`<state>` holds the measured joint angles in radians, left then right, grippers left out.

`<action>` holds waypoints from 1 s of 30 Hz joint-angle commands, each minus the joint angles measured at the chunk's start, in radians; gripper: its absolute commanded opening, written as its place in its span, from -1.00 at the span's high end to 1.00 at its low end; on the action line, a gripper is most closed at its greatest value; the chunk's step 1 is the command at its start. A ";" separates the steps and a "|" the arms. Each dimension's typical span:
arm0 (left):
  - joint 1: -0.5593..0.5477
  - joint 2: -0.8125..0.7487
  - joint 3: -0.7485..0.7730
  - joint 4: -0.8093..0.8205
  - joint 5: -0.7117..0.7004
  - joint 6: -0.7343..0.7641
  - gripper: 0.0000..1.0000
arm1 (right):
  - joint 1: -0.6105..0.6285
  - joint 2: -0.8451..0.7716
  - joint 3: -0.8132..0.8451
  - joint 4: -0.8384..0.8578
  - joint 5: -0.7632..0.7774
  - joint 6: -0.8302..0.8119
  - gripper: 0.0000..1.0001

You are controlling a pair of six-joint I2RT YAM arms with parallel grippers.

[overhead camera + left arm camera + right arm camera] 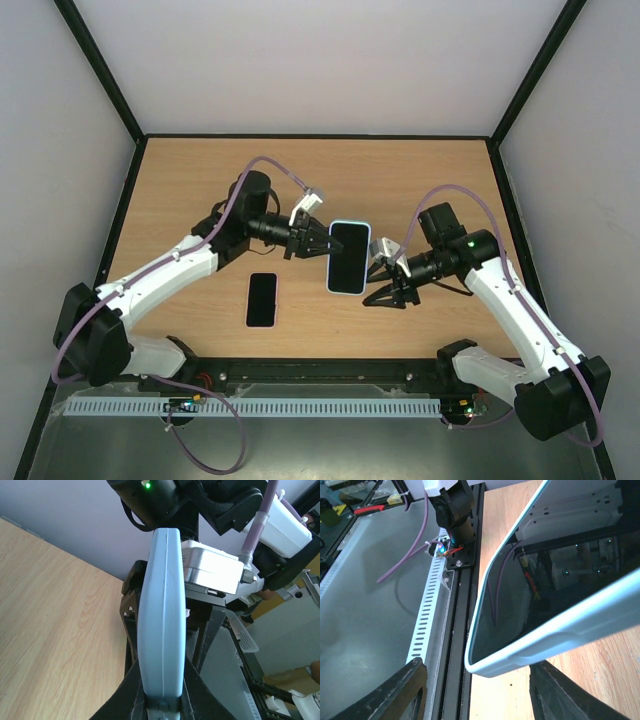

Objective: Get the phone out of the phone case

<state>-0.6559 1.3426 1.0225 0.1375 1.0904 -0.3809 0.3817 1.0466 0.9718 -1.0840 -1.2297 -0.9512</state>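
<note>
Left gripper [318,244] is pinching the phone case [349,257] by its left long edge above the wood-grain table [420,180] — long axis running near to far, glossy dark face upward. Right gripper [383,283] is hovering spread beside the smooth, rounded pale-blue rim.

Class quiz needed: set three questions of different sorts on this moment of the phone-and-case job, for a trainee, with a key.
1. True or false: the left gripper is clamped on the edge of the light blue phone case.
2. Where is the second phone? A) lying flat on the table; B) leaning on the back wall; C) stacked on the case.
3. Fill in: the right gripper sits beside the case with its fingers ____.

Key: 1 true; 2 A; 3 apart.
</note>
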 commanded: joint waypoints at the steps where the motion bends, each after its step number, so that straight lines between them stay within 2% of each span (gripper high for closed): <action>1: 0.004 -0.007 0.054 -0.028 0.077 0.052 0.95 | 0.003 0.004 0.023 0.035 -0.027 0.032 -0.05; 5: 0.004 0.008 0.065 -0.038 0.095 0.053 0.95 | 0.004 -0.002 0.004 0.036 -0.012 -0.002 0.08; 11: 0.004 0.023 0.092 -0.121 0.094 0.106 0.95 | 0.003 -0.003 -0.016 0.062 -0.008 0.000 0.13; 14: 0.004 0.023 0.091 -0.122 0.089 0.105 0.95 | 0.005 0.010 -0.017 0.065 -0.023 0.012 0.17; 17: 0.003 0.025 0.090 -0.120 0.095 0.103 0.95 | 0.007 0.021 -0.021 0.062 -0.032 0.004 0.30; 22: 0.003 0.034 0.092 -0.097 0.095 0.065 0.95 | 0.010 0.012 -0.032 0.046 -0.008 -0.068 0.35; 25: 0.000 0.039 0.093 -0.063 0.103 0.029 0.95 | 0.014 -0.002 -0.045 0.092 0.027 -0.068 0.41; 30: -0.004 0.062 0.128 -0.139 0.094 0.068 0.95 | 0.016 0.007 -0.053 0.181 0.093 -0.013 0.65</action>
<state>-0.6559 1.3972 1.0836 0.0071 1.1431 -0.3252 0.3927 1.0569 0.9318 -1.0027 -1.2041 -0.9840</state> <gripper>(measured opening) 0.091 0.194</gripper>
